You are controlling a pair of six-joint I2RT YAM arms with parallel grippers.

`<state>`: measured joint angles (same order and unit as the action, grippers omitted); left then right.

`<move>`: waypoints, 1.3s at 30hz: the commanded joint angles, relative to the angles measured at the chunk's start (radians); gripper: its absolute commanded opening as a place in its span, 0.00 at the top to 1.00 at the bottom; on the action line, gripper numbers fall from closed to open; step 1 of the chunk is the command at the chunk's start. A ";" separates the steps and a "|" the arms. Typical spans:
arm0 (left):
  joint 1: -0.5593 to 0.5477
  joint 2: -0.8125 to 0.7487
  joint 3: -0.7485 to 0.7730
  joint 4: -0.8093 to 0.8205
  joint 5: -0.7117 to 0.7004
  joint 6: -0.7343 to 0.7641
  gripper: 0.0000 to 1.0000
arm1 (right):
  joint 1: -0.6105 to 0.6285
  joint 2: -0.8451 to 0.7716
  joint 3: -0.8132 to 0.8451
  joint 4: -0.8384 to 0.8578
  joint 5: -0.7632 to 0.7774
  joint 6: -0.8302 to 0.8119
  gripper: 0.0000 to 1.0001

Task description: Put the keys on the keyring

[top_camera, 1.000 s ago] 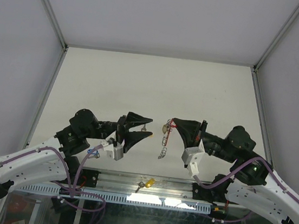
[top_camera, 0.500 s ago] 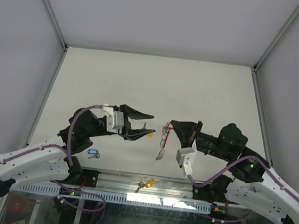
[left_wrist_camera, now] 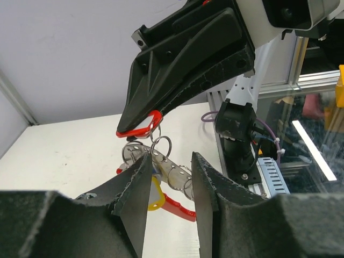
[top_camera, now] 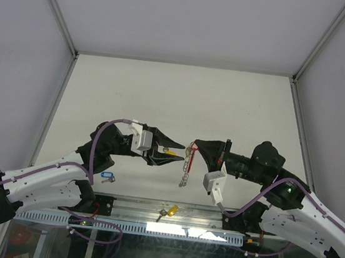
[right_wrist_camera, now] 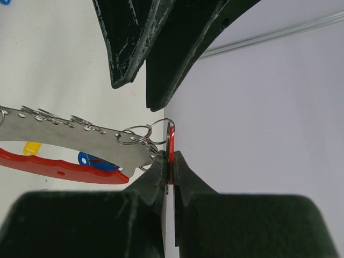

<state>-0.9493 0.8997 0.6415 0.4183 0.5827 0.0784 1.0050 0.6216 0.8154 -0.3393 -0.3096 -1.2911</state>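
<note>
**As the left arm closes in, the keyring hangs ready**

Since a second ago the left gripper [top_camera: 177,154] has swung round and crept right, so its tips now sit just beside the keyring [top_camera: 187,165], where before they stood well apart. That brings a grasp of the keyring close, I judge. Its jaws are part open and empty, the yellow key [top_camera: 169,152] showing in the gap lying on the table below.

The right gripper [top_camera: 197,146] is clenched on the end of the red band [right_wrist_camera: 64,164] and holds the keyring in the air over the table [top_camera: 164,90], between the arms. Along the band runs a curved, holed metal strip [right_wrist_camera: 64,131] with thin wire rings [right_wrist_camera: 161,129], one of them beside the left tips. Yellow and blue bits show behind the strip, but I cannot tell whether they are tags hung on it or keys lying below.
</note>
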 commanded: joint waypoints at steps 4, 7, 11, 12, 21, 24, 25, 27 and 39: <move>0.000 0.007 0.050 0.059 0.044 0.032 0.65 | 0.002 0.004 0.063 0.090 -0.062 -0.011 1.00; 0.000 0.016 0.053 0.047 0.031 0.041 0.65 | 0.001 0.007 0.064 0.102 -0.071 -0.010 1.00; 0.000 0.021 0.059 0.022 0.002 0.055 0.65 | 0.001 0.013 0.065 0.117 -0.079 -0.011 1.00; 0.000 0.021 0.059 0.020 -0.002 0.055 0.65 | 0.003 0.013 0.066 0.117 -0.081 -0.011 1.00; 0.000 0.031 0.066 0.017 -0.003 0.060 0.66 | 0.001 0.013 0.066 0.121 -0.097 -0.011 1.00; 0.000 0.035 0.072 0.017 0.007 0.060 0.68 | 0.002 0.015 0.066 0.119 -0.095 -0.013 1.00; 0.000 0.038 0.074 0.016 0.010 0.060 0.68 | 0.002 0.016 0.065 0.118 -0.093 -0.013 1.00; 0.000 0.040 0.076 0.016 0.017 0.060 0.69 | 0.002 0.017 0.065 0.118 -0.090 -0.014 1.00; 0.000 0.043 0.085 -0.007 0.036 0.072 0.79 | 0.001 0.018 0.061 0.120 -0.082 -0.016 1.00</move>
<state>-0.9493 0.9451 0.6796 0.4007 0.5953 0.1364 1.0050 0.6426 0.8284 -0.2958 -0.3832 -1.3041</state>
